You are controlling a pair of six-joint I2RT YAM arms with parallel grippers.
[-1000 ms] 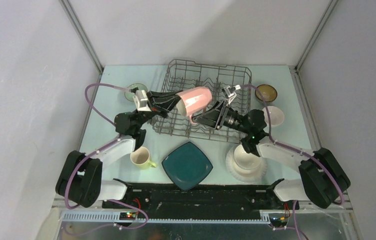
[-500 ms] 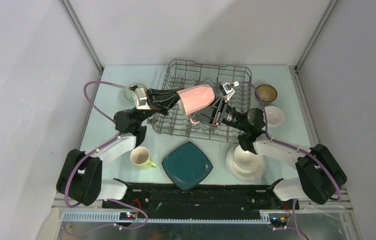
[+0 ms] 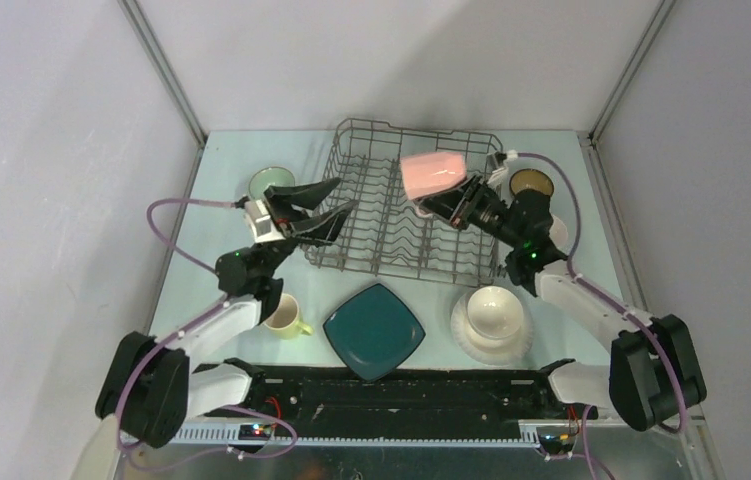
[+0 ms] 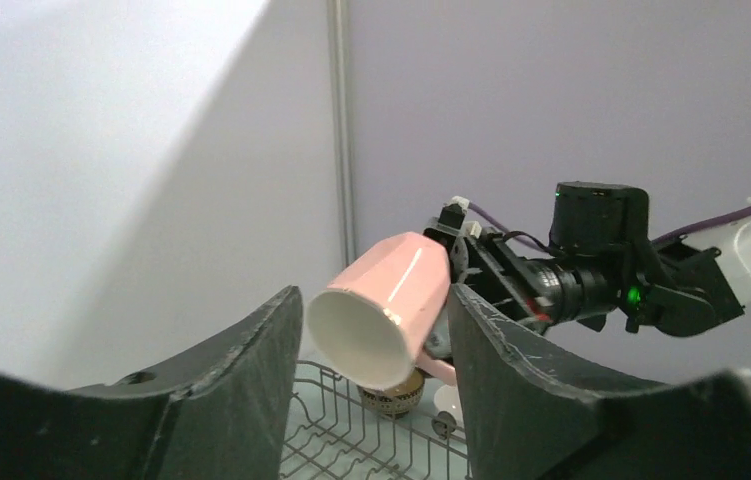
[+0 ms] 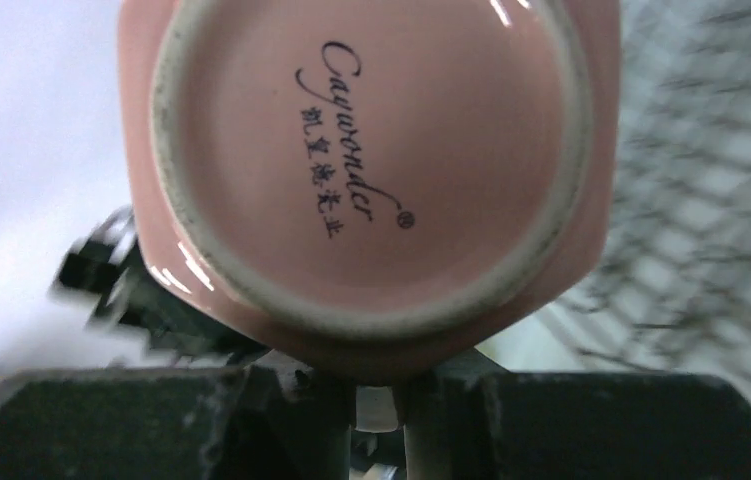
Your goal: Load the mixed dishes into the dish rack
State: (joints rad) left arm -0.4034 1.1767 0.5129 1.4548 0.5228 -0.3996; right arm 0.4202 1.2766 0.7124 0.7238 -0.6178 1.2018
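Top external view: the right gripper (image 3: pixel 445 203) is pinching the pink mug (image 3: pixel 431 173), apparently by its handle, tilted above the dish rack's (image 3: pixel 391 238) back middle. The left gripper (image 3: pixel 337 199) is hanging spread, empty, beside the rack's left edge. Lowering the mug slowly, mouth-down between tines, looks safest.

Plain grey walls (image 3: pixel 401 60) and metal corner posts (image 3: pixel 163 70) enclose a pale mint tabletop (image 3: pixel 221 160).

The pink mug (image 5: pixel 371 160) is glossy glazed ceramic (its foot ring rough and bare), the dish rack (image 3: pixel 391 272) thin grey metal wire.
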